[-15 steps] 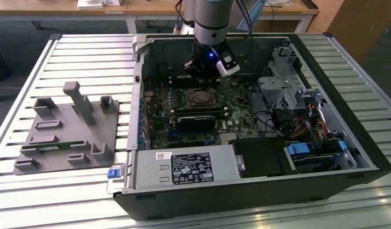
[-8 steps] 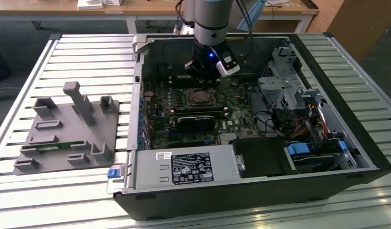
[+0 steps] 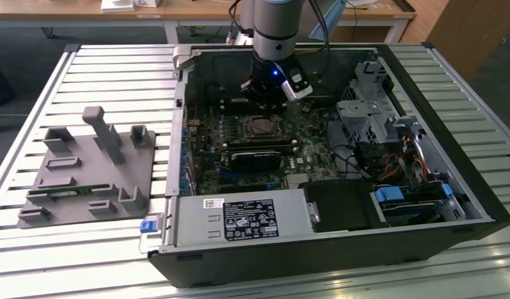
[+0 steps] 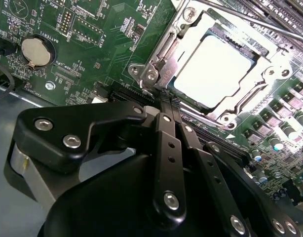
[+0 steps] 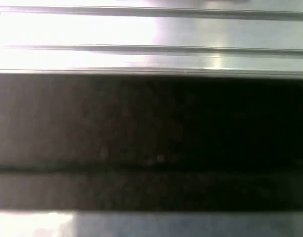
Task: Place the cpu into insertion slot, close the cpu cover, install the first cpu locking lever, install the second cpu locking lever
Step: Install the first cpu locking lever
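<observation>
The cpu (image 4: 218, 69) sits in the insertion slot (image 4: 270, 61) under the cpu cover (image 4: 240, 106). The gripper (image 4: 166, 106), pinched together and empty, hangs beside it. Thin springy levers; push gently at their ends.

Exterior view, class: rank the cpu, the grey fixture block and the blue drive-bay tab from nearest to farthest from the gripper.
1. cpu, directly beneath the gripper.
2. blue drive-bay tab, towards the exterior view's right, inside the case.
3. grey fixture block, outside the case, on the exterior view's left.
</observation>
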Controlling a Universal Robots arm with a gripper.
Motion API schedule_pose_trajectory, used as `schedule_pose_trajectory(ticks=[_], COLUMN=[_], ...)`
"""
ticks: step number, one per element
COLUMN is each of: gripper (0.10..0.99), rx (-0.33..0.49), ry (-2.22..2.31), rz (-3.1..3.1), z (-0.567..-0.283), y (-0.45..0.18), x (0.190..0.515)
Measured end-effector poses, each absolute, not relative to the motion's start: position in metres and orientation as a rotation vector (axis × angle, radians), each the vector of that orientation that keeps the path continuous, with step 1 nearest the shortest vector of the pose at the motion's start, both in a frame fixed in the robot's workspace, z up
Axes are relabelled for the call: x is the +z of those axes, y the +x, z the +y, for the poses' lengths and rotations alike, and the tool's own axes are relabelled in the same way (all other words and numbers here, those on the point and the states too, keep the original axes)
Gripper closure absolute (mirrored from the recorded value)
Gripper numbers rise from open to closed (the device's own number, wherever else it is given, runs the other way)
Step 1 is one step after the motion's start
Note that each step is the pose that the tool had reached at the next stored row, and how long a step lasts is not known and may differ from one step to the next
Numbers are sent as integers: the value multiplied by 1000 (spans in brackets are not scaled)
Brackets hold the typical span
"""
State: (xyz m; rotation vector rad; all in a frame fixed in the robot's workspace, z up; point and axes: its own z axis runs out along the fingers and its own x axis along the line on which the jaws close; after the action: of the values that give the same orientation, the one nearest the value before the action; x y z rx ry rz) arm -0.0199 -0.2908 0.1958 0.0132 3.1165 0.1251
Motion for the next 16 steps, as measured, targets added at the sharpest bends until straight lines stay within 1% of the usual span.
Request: schedule_pose_trajectory(ticks=[7, 16], gripper=[980, 980], rx=[121, 120], ry=[13, 13], rz=[3117, 3117], z=[-291, -294], y=[-20, -20], x=[204, 204])
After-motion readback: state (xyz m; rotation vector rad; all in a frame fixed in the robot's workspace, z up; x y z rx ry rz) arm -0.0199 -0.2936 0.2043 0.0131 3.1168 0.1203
